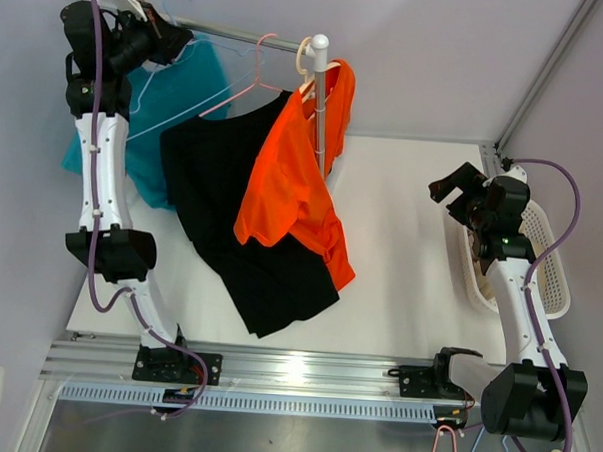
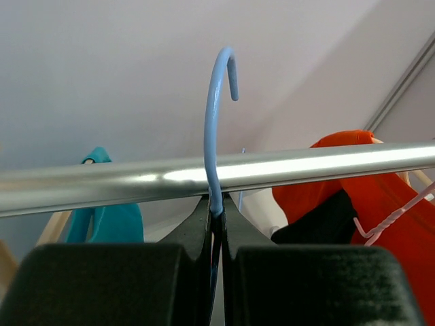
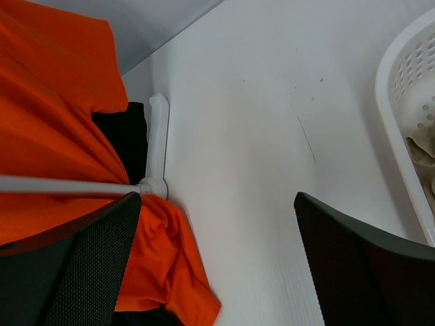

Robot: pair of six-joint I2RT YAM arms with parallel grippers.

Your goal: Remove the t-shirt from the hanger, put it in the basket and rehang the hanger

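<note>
A teal t-shirt (image 1: 161, 120) hangs on a wooden hanger, behind an empty light-blue wire hanger (image 1: 202, 90) at the left end of the metal rail (image 1: 230, 33). My left gripper (image 1: 174, 42) is up at the rail, shut on the blue hanger's hook (image 2: 212, 122) just below the rail (image 2: 306, 166); the fingertips (image 2: 204, 210) pinch the wire. The teal shirt also shows at the left of the left wrist view (image 2: 112, 221). My right gripper (image 1: 453, 188) is open and empty above the table on the right, its jaws wide apart in the right wrist view (image 3: 217, 200).
A black shirt (image 1: 232, 213) on a pink hanger (image 1: 250, 79) and an orange shirt (image 1: 289, 175) hang from the same rail, by the white rack post (image 1: 320, 97). A white basket (image 1: 555, 267) stands at the right table edge. The rack's foot (image 3: 158, 136) lies on the table.
</note>
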